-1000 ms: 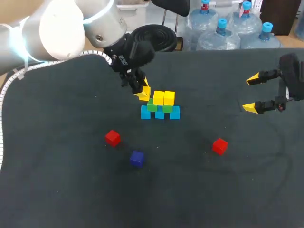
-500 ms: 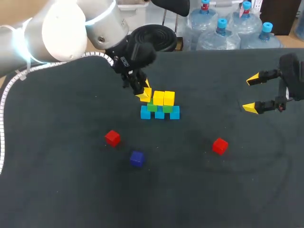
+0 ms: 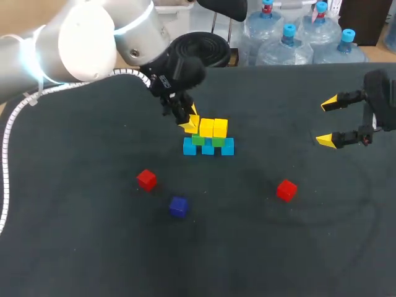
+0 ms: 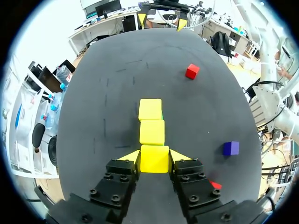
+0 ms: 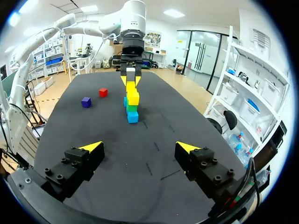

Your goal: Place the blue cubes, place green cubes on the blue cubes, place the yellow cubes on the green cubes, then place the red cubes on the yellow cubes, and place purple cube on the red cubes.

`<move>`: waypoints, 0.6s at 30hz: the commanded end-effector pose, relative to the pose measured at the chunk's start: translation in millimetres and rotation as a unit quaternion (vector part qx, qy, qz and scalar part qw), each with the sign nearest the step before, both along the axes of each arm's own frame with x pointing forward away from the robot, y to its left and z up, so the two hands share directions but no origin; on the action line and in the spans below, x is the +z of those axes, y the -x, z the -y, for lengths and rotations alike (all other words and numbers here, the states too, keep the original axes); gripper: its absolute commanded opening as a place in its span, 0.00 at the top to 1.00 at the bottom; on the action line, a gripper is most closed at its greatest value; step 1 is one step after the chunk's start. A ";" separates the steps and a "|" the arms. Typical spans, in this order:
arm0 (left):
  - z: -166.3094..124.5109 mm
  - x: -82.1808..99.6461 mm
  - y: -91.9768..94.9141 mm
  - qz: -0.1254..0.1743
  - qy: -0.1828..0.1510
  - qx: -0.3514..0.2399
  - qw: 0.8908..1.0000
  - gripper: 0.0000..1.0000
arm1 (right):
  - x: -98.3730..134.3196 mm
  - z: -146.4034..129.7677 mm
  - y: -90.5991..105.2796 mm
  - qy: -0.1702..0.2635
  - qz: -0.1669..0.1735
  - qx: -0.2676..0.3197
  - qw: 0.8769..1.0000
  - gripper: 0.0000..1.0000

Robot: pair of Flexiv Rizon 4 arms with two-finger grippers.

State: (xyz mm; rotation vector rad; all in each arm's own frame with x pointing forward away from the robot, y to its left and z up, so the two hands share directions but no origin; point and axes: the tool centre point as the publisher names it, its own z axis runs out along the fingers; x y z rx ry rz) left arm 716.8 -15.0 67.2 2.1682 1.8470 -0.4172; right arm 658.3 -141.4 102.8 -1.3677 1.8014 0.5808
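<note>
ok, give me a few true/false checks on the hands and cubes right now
1. The left hand grips a yellow cube. True.
2. The right hand holds a red cube. False: it is open and empty; both red cubes lie on the table.
3. The purple cube tops the stack. False: it lies on the table, apart from the stack.
4. Two yellow cubes sit on the stack. True.
</note>
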 end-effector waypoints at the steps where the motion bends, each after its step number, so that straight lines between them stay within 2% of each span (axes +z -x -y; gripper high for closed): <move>1: 2.0 -0.7 -2.9 -0.001 -0.001 -0.002 1.000 1.00 | -0.8 -0.4 -0.3 -0.001 0.001 0.000 1.000 0.00; 18: 2.6 -5.4 -1.8 -0.004 -0.001 -0.003 1.000 1.00 | -0.8 -0.4 -0.3 -0.001 0.001 0.000 1.000 0.00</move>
